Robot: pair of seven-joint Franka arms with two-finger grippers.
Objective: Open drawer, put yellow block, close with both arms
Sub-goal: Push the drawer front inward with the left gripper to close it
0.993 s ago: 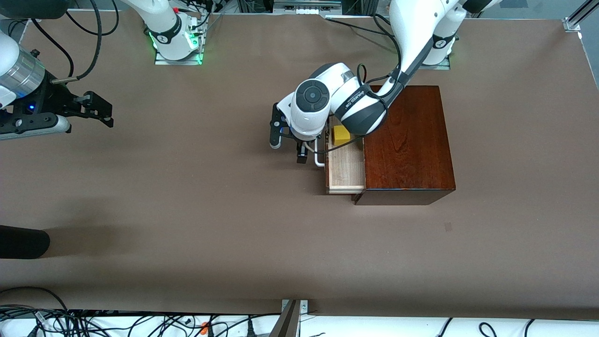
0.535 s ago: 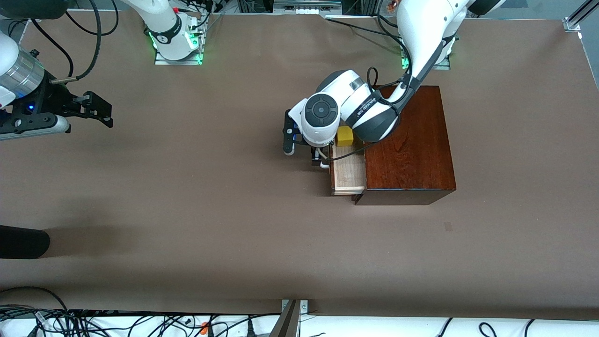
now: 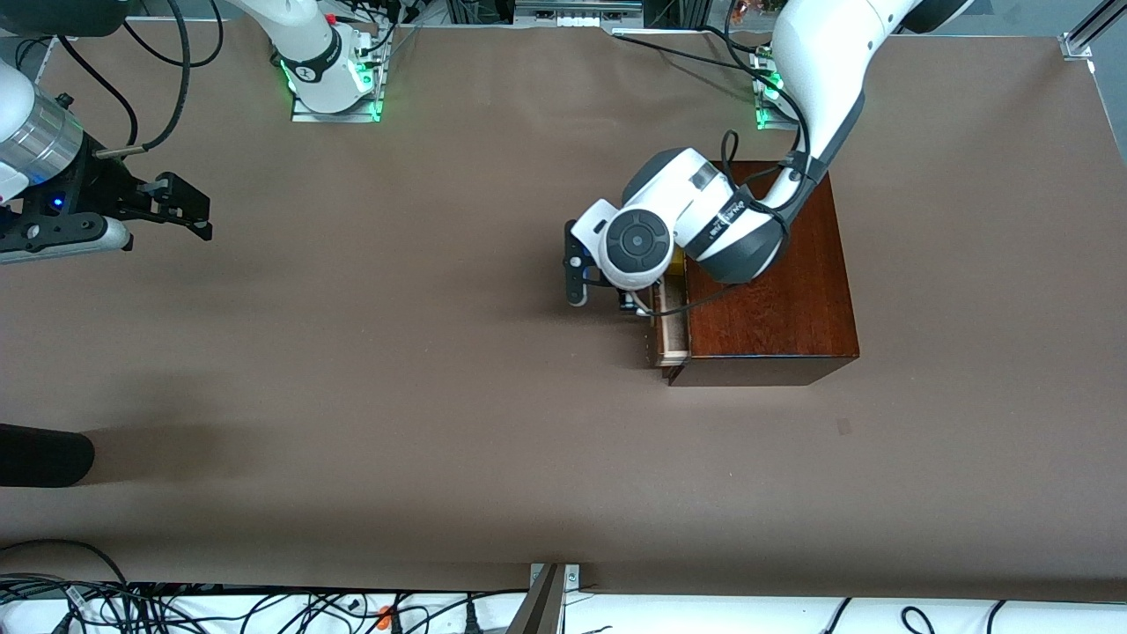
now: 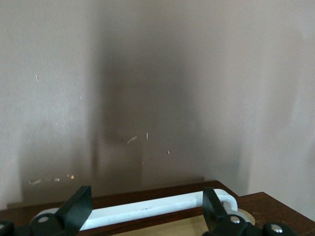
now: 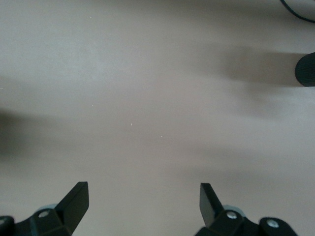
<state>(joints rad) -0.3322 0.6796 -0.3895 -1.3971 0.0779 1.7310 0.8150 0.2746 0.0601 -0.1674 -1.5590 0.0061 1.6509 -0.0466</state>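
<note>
Left gripper (image 4: 145, 216) is sitting spread wide astride the drawer (image 3: 669, 330) handle (image 4: 147, 211), not pinching it; right gripper (image 5: 142, 206) is waiting spread over bare table (image 3: 352, 352).

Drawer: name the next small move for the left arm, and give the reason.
Probably a further short push on the handle toward the box. The drawer shows only a narrow strip of pale tray outside the box, and the left gripper, fingers open, straddles the white bar. The right gripper waits open over bare table.
</note>
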